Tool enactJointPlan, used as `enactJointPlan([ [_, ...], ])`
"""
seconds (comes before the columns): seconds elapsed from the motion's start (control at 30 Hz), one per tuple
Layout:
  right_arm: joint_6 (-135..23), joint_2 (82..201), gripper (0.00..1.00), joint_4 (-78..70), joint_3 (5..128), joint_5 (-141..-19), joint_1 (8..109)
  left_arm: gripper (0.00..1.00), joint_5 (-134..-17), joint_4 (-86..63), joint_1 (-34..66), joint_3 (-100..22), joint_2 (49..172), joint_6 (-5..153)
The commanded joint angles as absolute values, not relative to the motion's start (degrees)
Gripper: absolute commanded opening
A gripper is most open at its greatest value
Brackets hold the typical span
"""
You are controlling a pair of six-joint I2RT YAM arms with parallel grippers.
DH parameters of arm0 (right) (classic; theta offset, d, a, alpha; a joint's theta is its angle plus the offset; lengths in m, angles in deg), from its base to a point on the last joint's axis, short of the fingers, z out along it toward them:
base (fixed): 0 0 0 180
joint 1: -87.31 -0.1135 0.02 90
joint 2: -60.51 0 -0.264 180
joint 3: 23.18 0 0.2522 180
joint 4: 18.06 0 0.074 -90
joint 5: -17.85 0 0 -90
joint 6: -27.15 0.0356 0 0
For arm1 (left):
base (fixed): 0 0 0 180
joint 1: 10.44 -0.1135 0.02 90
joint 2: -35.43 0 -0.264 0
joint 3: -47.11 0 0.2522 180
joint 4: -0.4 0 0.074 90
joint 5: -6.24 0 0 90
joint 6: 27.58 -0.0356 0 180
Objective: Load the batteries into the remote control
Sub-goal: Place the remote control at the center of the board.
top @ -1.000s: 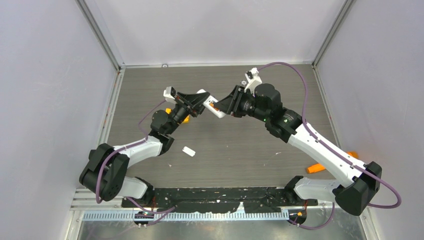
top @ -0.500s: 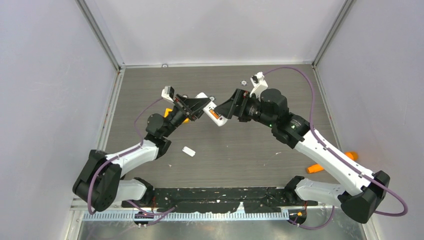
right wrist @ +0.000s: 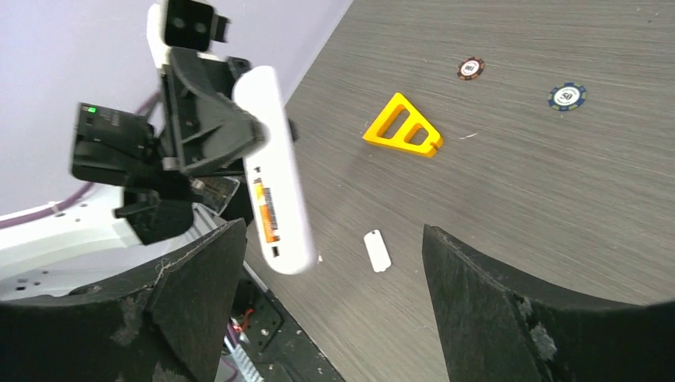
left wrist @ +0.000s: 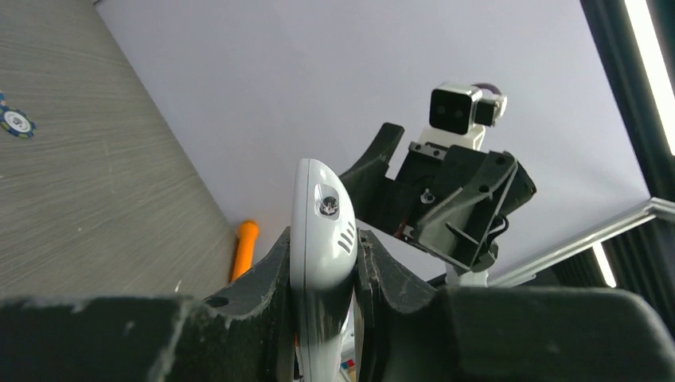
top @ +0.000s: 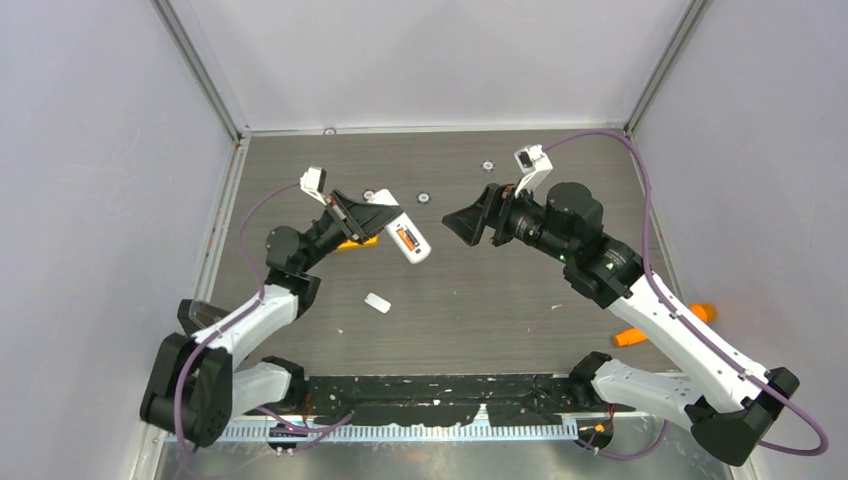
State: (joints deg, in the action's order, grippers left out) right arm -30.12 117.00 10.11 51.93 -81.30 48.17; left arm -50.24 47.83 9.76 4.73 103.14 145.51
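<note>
soft, even light fills the overhead view, leaving only faint shadows on the desk (top: pixel 480 300). a strip light (left wrist: pixel 649 48) glares white at the left wrist view's top right. the left claw (left wrist: pixel 322 255) and right claw (right wrist: pixel 333 239) loom dark and blurred low in their own views.

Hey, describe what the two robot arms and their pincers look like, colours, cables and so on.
The left arm and right arm have white link shells between bulky black joints. A purple cable loops along each. The left pincer and right pincer have black wedge-shaped fingers, each with a small white camera block above it.
</note>
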Motion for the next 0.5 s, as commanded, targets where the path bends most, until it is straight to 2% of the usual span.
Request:
enactJointPlan([
  [0.0, -37.7, 117.8, 0.86, 9.9, 53.5, -82.9, 48.6, 0.00, -44.0, 38.7, 7.8, 3.7, 95.1, 134.7],
  [0.13, -41.3, 121.4, 0.87, 9.3, 55.4, -90.5, 48.0, 0.00, -46.4, 18.7, 7.8, 0.4, 89.0, 124.5],
  [0.2, -44.7, 123.0, 0.87, 9.4, 57.3, -91.7, 45.9, 0.00, -48.0, 13.2, 7.7, -0.4, 87.2, 122.6],
  [0.47, -56.8, 133.1, 0.89, 14.5, 67.5, -78.0, 30.8, 0.00, -54.7, 4.9, 7.7, -0.1, 82.9, 126.5],
])
